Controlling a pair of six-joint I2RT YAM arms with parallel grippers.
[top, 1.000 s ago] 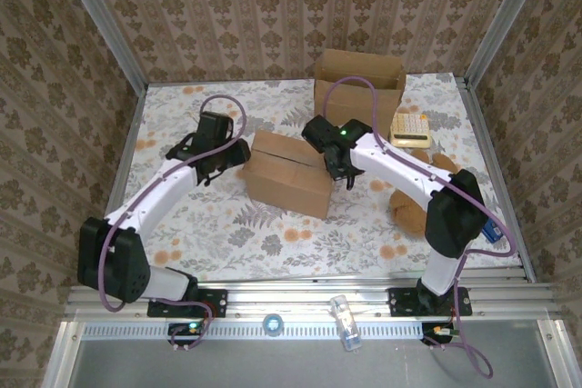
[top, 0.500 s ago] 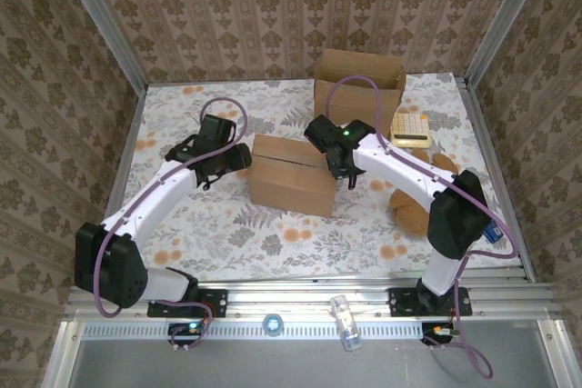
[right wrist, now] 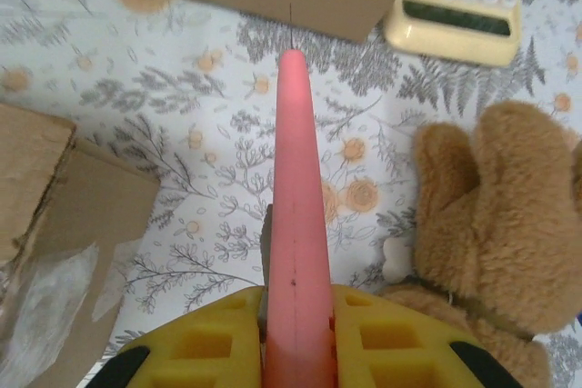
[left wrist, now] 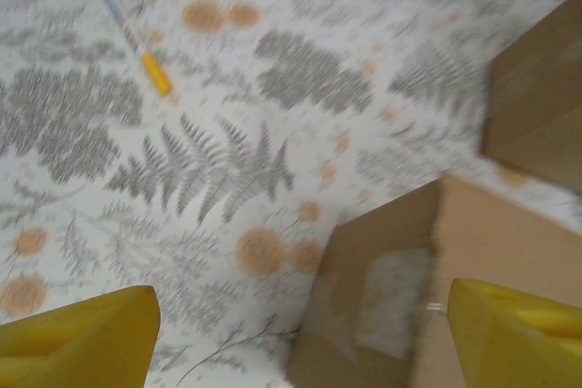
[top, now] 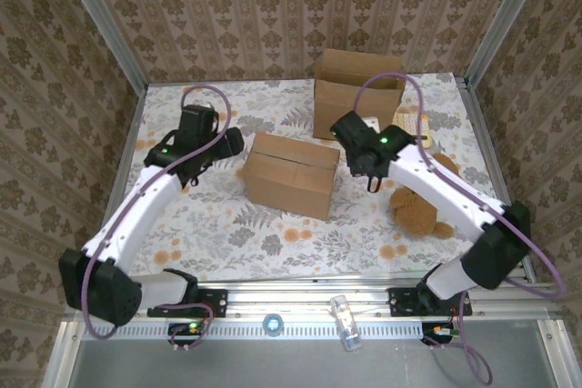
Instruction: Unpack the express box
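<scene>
The express box (top: 289, 173) is a closed brown carton taped along its top seam, lying mid-table. My left gripper (top: 229, 142) hovers just off its left end. In the left wrist view the gripper (left wrist: 300, 343) is open, its yellow fingers (left wrist: 77, 338) spread wide, and the box's taped end (left wrist: 391, 297) lies below them. My right gripper (top: 371, 174) hangs off the box's right end. It is shut (right wrist: 297, 333) on a long pink cutter (right wrist: 296, 188), which points at the floral cloth between the box corner (right wrist: 45, 215) and a teddy bear (right wrist: 491, 215).
A second, open carton (top: 357, 82) stands at the back. A cream calculator (top: 411, 129) and the brown teddy bear (top: 423, 202) lie to the right. A yellow-tipped pen (left wrist: 136, 38) lies on the cloth left of the box. Patterned walls enclose the table.
My left gripper has opened and drawn back left from the box's end. The right arm has swung right and away from the box, still holding the pink cutter.
</scene>
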